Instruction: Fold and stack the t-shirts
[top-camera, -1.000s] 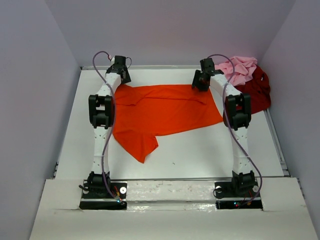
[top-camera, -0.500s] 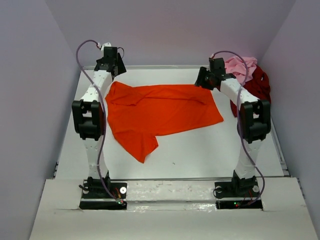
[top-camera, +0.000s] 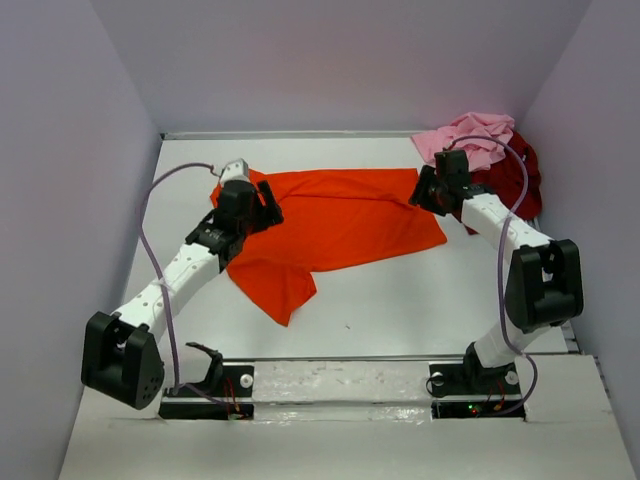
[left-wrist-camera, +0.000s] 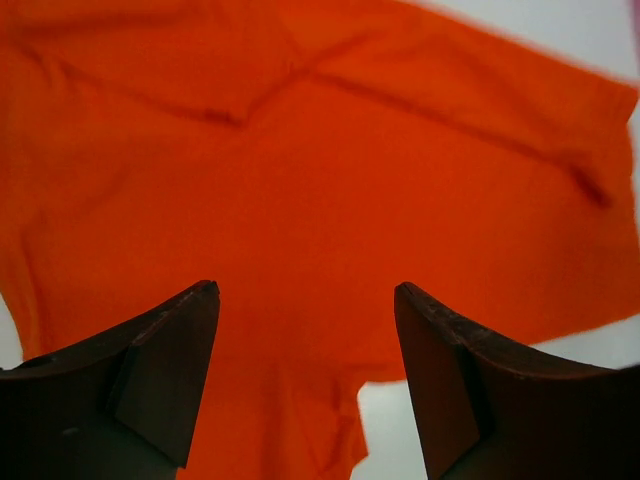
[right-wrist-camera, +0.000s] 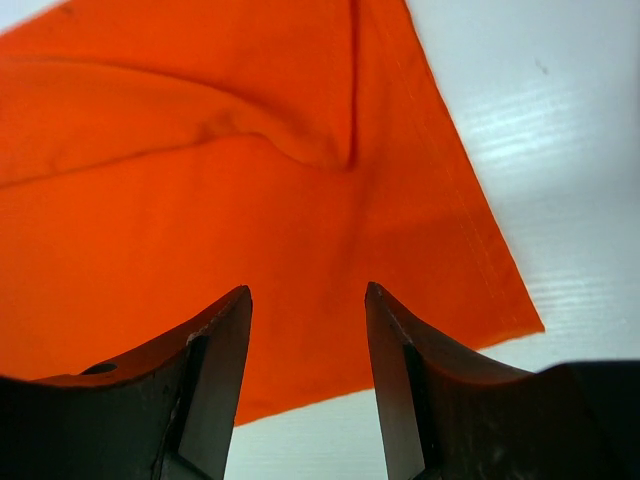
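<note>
Orange t-shirt (top-camera: 340, 225): light, limp, will drape and slide. Pinch at hem corners or shoulder seams. Left tool (left-wrist-camera: 305, 292) and right tool (right-wrist-camera: 308, 290) both apart, empty.

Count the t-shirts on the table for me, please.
3: orange t-shirt spread mid-table; pink t-shirt bunched in the far right corner; dark red t-shirt crumpled beside it. Others could hide beneath.

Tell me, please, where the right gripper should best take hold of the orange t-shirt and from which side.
Take the orange t-shirt at its hem corner, probably from the right, coming in off the table. The cloth lies flat there with a straight free edge, so one finger could slide under. The right gripper hovers over that end, jaws open.
</note>
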